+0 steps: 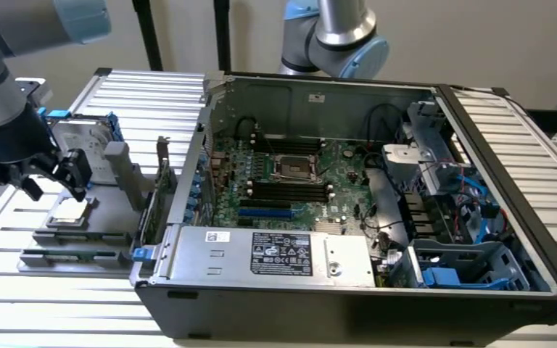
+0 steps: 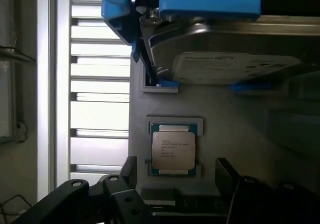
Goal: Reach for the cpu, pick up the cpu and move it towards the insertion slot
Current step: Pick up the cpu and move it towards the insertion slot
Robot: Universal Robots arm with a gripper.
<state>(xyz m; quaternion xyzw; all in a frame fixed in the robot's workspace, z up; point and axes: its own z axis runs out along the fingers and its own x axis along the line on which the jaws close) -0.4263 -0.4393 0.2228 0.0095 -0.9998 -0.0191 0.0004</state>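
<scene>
We are hovering the gripper [image 1: 54, 190] just above the cpu [image 1: 69, 212], fingers [image 1: 75, 172] spread wide and gripping nothing; the cpu is lying flat in its recess in the grey holder [image 2: 235, 134], metal top facing up, nearly square, edges squared to the recess. Well apart, toward the exterior view's right, the insertion slot [image 1: 293, 168] is sitting inside the open computer case [image 1: 356, 308].

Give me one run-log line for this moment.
phase: reach | gripper: open, above cpu | cpu: lying in holder, not gripped | slot: inside case, away from cpu
</scene>
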